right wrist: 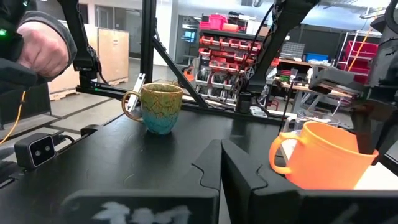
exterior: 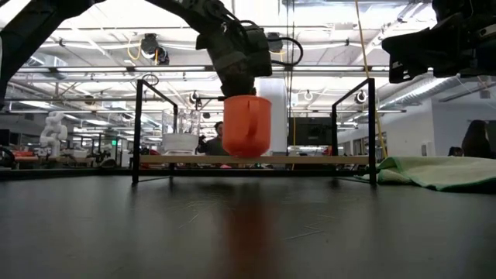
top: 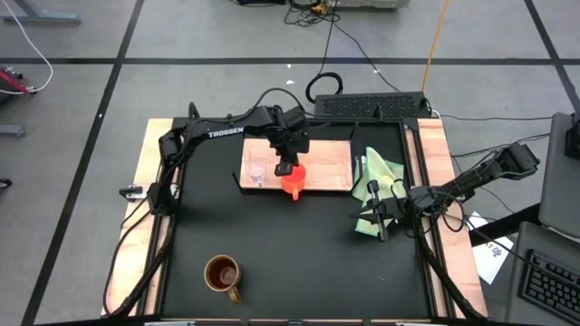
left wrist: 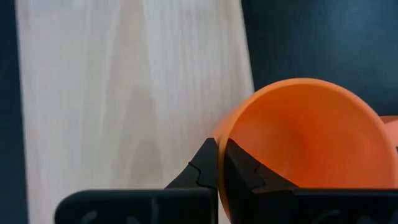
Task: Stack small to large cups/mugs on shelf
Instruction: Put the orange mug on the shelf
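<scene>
I hold the mid-sized orange plastic cup (top: 293, 184) by its rim, left end effector (top: 287, 166) pinched closed on it, at the lower edge of the light-wood shelf (top: 326, 158) in the high view's centre, near the tiny clear glass cup (top: 256, 172) for stacking. The right end effector (top: 381, 226), fingers together and empty, waits over the pale green cloth (top: 379, 177) at right; the glossy brown mug (top: 222, 274) remains on the bench (top: 299, 254) at lower left.

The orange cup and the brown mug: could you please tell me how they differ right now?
The orange cup is plain matte orange; the brown mug is glossy, brown inside, and the right wrist view shows its outside as teal and yellow-green. The left gripper is shut on the orange cup's rim at the front edge of the shelf; the brown mug stands free on the black table, well away from the shelf. Both are upright and handled.
</scene>
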